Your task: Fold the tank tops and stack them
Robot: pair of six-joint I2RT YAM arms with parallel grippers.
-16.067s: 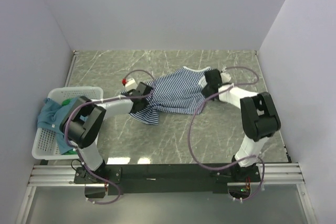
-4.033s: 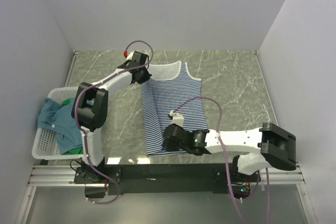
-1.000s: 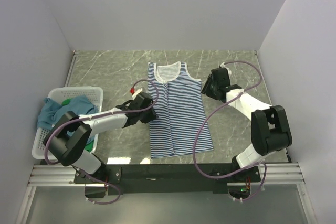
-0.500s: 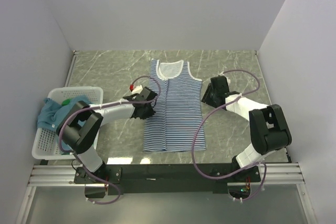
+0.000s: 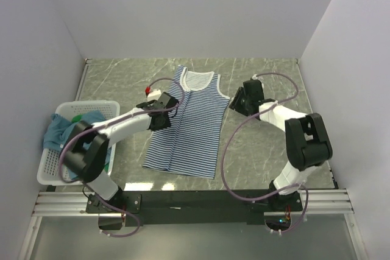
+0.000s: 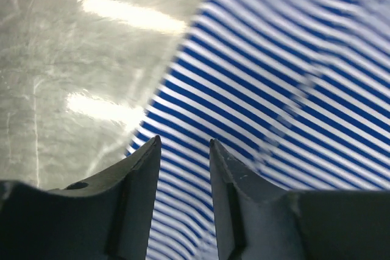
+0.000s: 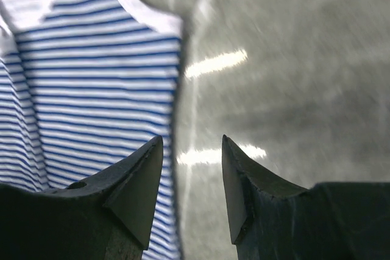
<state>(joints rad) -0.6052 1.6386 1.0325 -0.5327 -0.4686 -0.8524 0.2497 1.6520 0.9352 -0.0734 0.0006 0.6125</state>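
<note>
While the striped tank top (image 5: 189, 132) lay flat on the surface (image 5: 274, 150) with its hem nearest to the arm bases, we judged that the step in hand was a fold along its length. At the near left, the teal tank top (image 5: 60, 133) and the green tank top (image 5: 77, 117) lay in the white basket (image 5: 47, 173). Further out, the left gripper (image 6: 183, 144) hovered over the left edge of the stripes, jaws a little apart and holding nothing. The right gripper (image 7: 192, 141) stood just beside the right edge, jaws apart and also empty. To fold well, we thought each should take its edge cleanly and carry it over evenly, so the far neck end would lie straight.
</note>
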